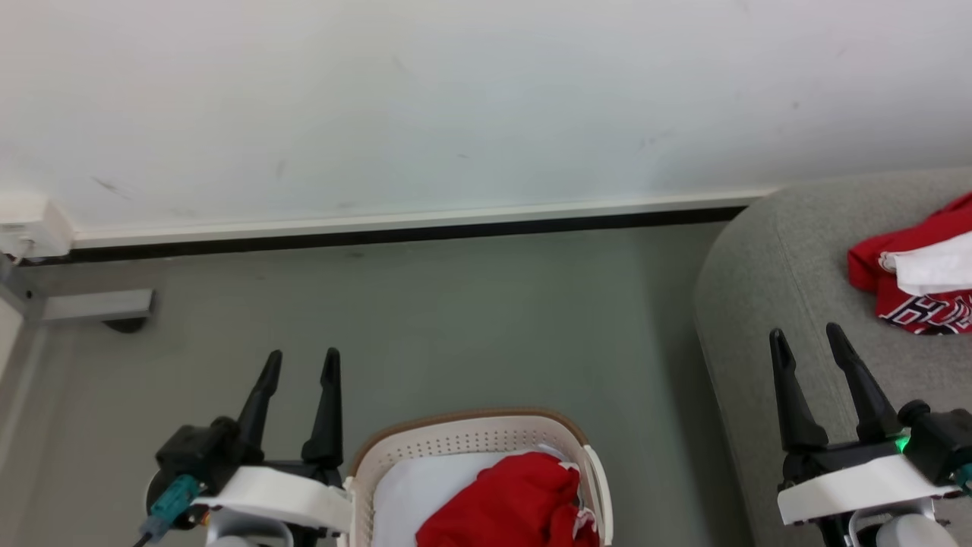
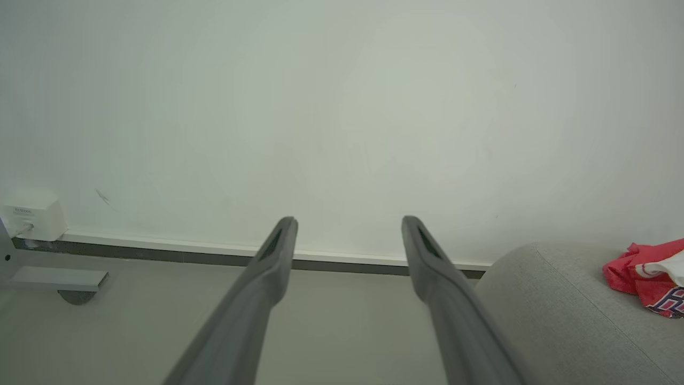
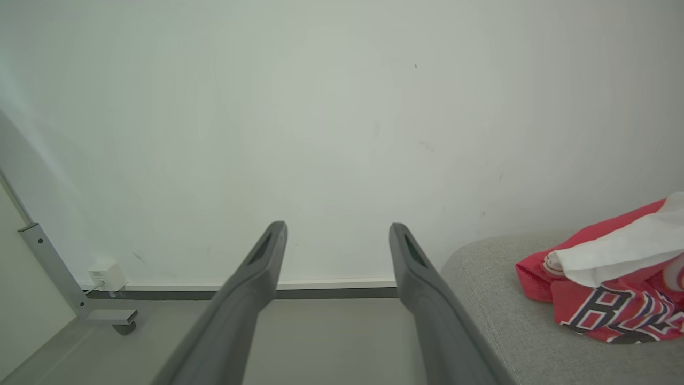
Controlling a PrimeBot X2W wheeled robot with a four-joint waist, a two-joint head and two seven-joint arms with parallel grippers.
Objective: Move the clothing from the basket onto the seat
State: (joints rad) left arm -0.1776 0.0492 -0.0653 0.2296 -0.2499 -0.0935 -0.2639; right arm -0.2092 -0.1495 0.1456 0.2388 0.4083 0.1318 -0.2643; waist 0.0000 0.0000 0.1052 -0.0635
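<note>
Likely calls for the left gripper [image 1: 302, 355]: red clothing [image 1: 509, 497] in the basket [image 1: 471, 437] just to its right, well left of the right gripper [image 1: 805, 330], both spread, empty.

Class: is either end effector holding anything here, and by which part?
Nothing is held: the left end effector and the right end effector are both open and empty.

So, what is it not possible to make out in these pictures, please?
Basket: the head view's bottom edge cuts it off, so its near half is unseen.
Red clothing in it: bunched and cut by the same edge; one garment or several, cannot tell.
Lettered garment on the sofa: every view's right edge cuts it, and white fabric covers part; the word is incomplete.
</note>
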